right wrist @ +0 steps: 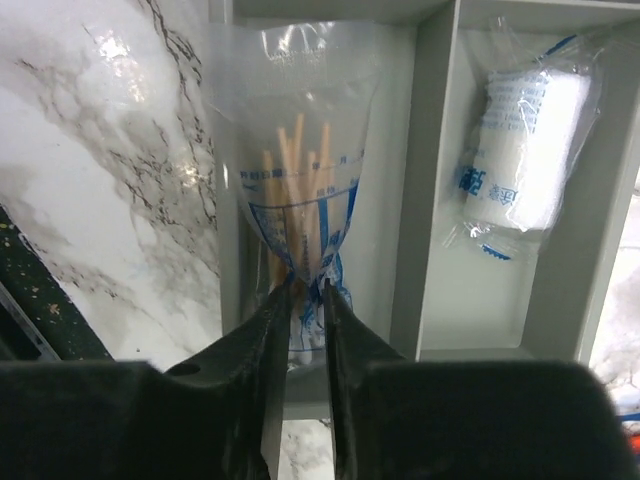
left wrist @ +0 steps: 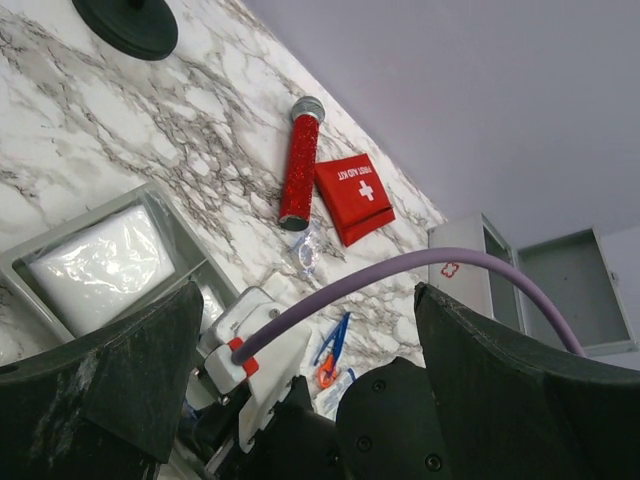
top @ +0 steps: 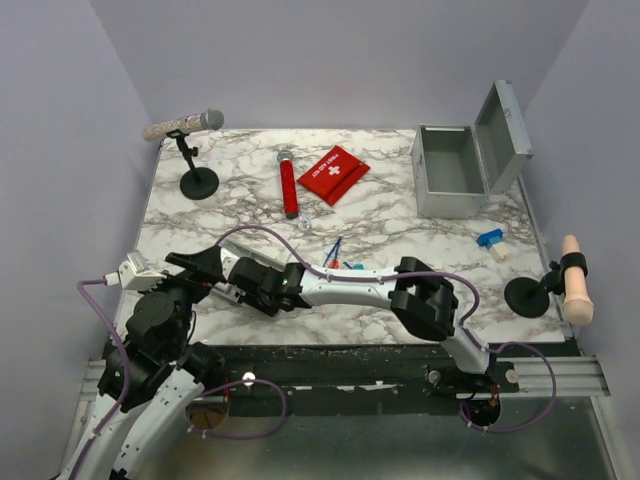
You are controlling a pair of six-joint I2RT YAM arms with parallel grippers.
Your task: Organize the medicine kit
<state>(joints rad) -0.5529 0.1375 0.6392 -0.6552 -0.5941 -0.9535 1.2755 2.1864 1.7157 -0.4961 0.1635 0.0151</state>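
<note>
The medicine kit (top: 450, 172), a grey metal box with its lid open, stands at the back right and also shows in the left wrist view (left wrist: 520, 275). My right arm reaches left across the table. My right gripper (right wrist: 308, 292) (top: 215, 272) is shut on a clear plastic bag of wooden sticks (right wrist: 300, 210), over the left compartment of a shallow grey tray (right wrist: 415, 200). A bagged white gauze roll (right wrist: 525, 145) lies in the compartment beside it. My left gripper (left wrist: 310, 400) is open and empty, its fingers (left wrist: 100, 390) spread on either side of the right wrist.
A red first-aid pouch (top: 333, 173), a red glitter microphone (top: 289, 186), a small clear packet (top: 305, 220), blue-and-orange scissors (top: 334, 253) and a small blue-white item (top: 491, 241) lie on the marble. Microphone stands stand at the back left (top: 198, 181) and the right edge (top: 526, 297). The tray (left wrist: 175, 215) holds a white packet (left wrist: 95, 265).
</note>
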